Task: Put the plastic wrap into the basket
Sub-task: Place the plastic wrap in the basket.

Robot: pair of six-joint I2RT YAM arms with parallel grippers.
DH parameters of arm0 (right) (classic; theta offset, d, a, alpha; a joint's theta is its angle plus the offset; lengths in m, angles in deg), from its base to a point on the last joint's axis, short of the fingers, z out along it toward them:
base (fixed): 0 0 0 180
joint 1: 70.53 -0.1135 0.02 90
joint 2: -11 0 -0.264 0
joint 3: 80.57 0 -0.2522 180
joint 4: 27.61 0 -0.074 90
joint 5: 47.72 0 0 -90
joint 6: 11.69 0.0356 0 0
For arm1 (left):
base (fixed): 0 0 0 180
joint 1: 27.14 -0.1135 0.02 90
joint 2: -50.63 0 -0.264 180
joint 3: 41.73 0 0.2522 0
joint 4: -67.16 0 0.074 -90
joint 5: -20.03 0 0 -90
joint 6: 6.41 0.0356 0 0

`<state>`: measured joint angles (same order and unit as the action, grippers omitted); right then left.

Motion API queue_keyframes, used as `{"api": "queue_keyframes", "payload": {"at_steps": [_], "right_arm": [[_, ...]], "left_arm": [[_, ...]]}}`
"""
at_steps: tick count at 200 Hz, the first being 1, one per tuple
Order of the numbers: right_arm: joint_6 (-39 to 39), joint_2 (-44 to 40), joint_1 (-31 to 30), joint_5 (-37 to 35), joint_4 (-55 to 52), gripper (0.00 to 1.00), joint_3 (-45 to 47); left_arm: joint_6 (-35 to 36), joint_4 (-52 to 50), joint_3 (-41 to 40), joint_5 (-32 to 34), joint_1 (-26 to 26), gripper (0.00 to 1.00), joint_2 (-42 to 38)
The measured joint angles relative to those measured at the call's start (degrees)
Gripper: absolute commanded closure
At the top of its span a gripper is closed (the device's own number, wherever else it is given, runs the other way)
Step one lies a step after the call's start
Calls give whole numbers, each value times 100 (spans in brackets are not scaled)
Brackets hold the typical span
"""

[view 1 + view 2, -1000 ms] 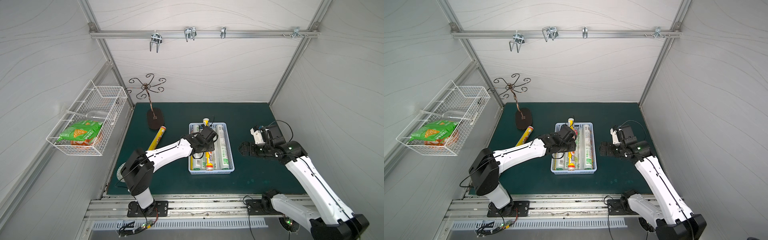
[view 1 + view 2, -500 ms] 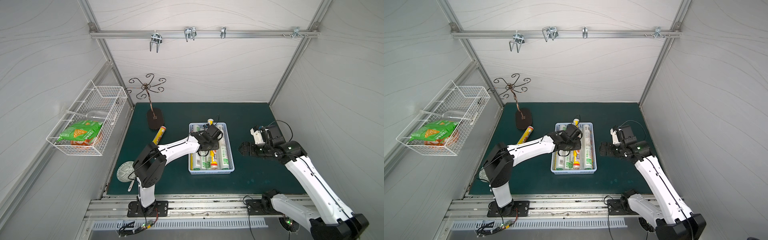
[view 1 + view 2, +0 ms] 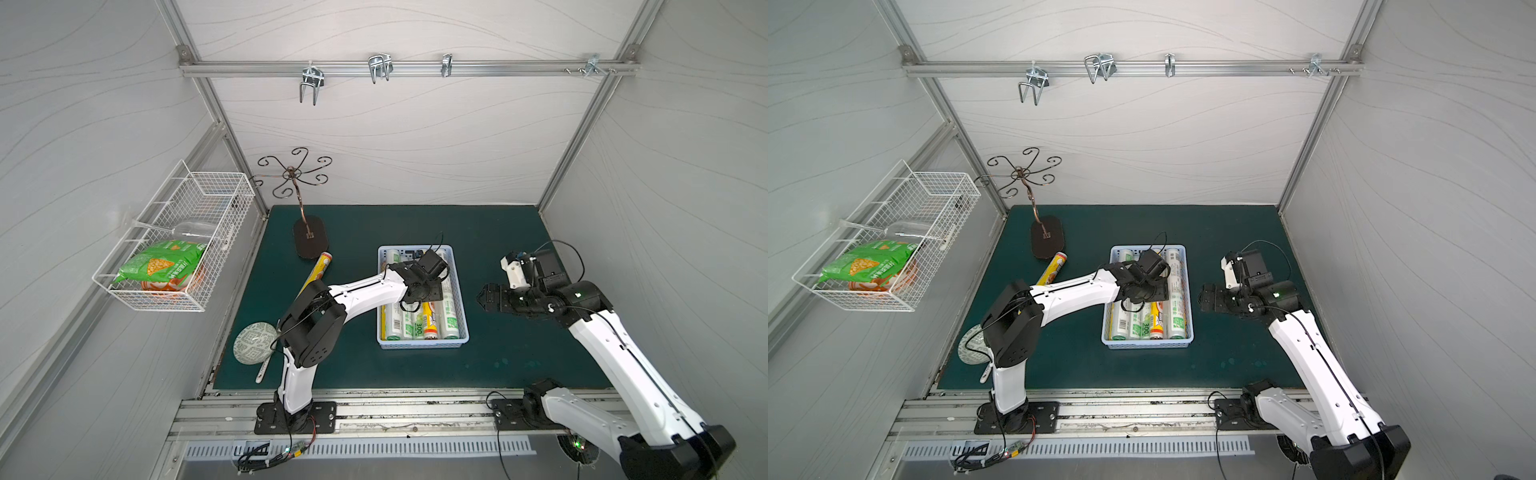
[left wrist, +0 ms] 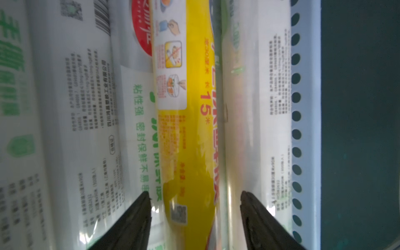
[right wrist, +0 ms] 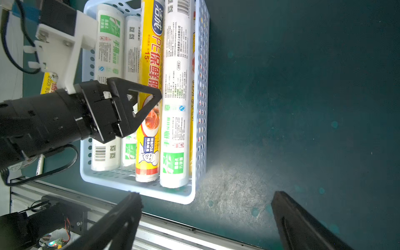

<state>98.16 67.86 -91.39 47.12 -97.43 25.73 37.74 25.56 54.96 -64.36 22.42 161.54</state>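
Observation:
The pale-blue basket (image 3: pixel 422 344) (image 3: pixel 1146 344) stands mid-mat with several rolls of plastic wrap lying side by side in it. My left gripper (image 4: pixel 194 194) (image 5: pixel 149 97) hangs low inside it, open. Its fingers straddle a yellow roll (image 4: pixel 194 140) (image 5: pixel 149 65) (image 3: pixel 430 326) with a gap on each side. That roll lies flat between white rolls. One more yellow roll (image 3: pixel 318 270) (image 3: pixel 1054 268) lies on the mat left of the basket, partly behind my left arm. My right gripper (image 5: pixel 207 197) (image 3: pixel 484 297) is open and empty above bare mat right of the basket.
A white wire basket (image 3: pixel 178 249) with snack bags hangs on the left wall. A dark metal stand (image 3: pixel 309 239) rises at the back left, close to the loose roll. A patterned bowl (image 3: pixel 253 343) and a white stick (image 3: pixel 262 372) lie at the mat's front-left edge.
My left gripper moved further over the basket and went down. The yellow roll it held tilted now lies flat among the others, and the jaws have opened off it. The right arm stayed still.

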Motion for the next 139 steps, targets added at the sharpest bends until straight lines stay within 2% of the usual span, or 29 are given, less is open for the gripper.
{"api": "queue_keyframes", "payload": {"at_steps": [38,66,96,139], "right_arm": [[0,20,2,-7,0,1,2],[-17,17,13,39,2,1,35],[-20,7,17,76,4,1,133],[-20,-57,17,116,2,1,160]], "left_arm": [[227,-354,2,295,0,19,-199],[560,-675,2,763,0,13,-634],[1069,-1097,26,1633,0,2,-1119],[1690,-1543,-260,2785,-203,1,-1703]]}}
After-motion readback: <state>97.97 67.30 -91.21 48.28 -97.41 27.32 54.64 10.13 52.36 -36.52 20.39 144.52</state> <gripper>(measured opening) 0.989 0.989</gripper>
